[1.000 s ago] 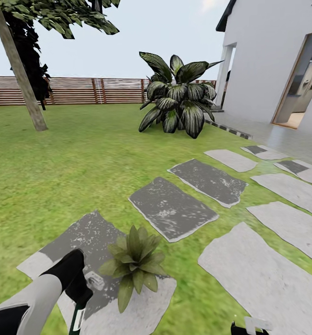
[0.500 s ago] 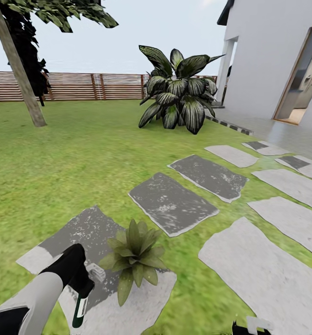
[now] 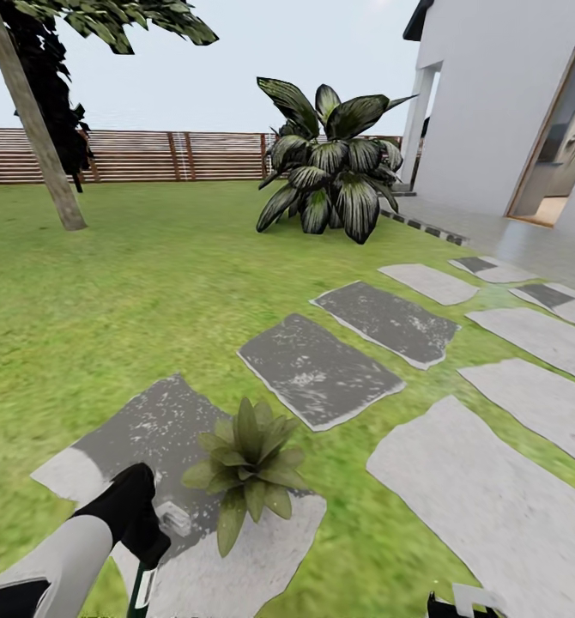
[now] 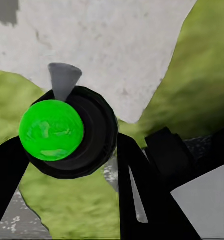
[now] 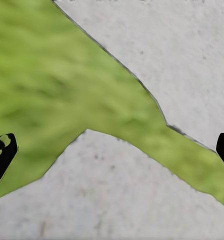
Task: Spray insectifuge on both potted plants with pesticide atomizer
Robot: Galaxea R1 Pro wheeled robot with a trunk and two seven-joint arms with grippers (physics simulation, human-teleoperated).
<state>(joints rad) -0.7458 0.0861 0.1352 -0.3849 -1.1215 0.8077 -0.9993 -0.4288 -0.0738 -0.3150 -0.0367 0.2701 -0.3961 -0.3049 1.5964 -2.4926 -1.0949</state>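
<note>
- Pesticide atomizer (image 3: 142, 586): dark green bottle with a pale label, hanging from the left gripper (image 3: 150, 549) at the lower left of the head view, its lower end cut off by the frame edge.
- Left wrist view: the atomizer (image 4: 71, 132) is seen end-on as a round black body with a bright green disc on it and a grey cone-shaped piece beside it; a black finger (image 4: 142, 195) presses against one side and another dark finger sits at the opposite side. Left gripper is clamped on the bottle.
- No red nozzle can be made out in either view of the bottle.
- Potted plant (image 3: 249, 463): a rosette of pointed green leaves, some yellowish, just beside the left gripper toward the view's right, not touching it. Its pot is hidden under the leaves. It stands on a stepping stone (image 3: 236, 575) that is part dark grey, part pale.
- Right gripper (image 3: 462, 605): a sliver at the bottom edge of the head view. In the right wrist view the two dark fingertips (image 5: 1, 150) sit at opposite frame edges, spread wide, nothing between them; below are pale stone and a strip of grass.
- Farther out: more stepping stones (image 3: 317, 373) across the lawn (image 3: 133, 292), a big dark glossy shrub (image 3: 330, 172), a tree trunk (image 3: 39, 137), a slatted wooden fence (image 3: 167, 156), a white house wall (image 3: 493, 103) with an open doorway.
</note>
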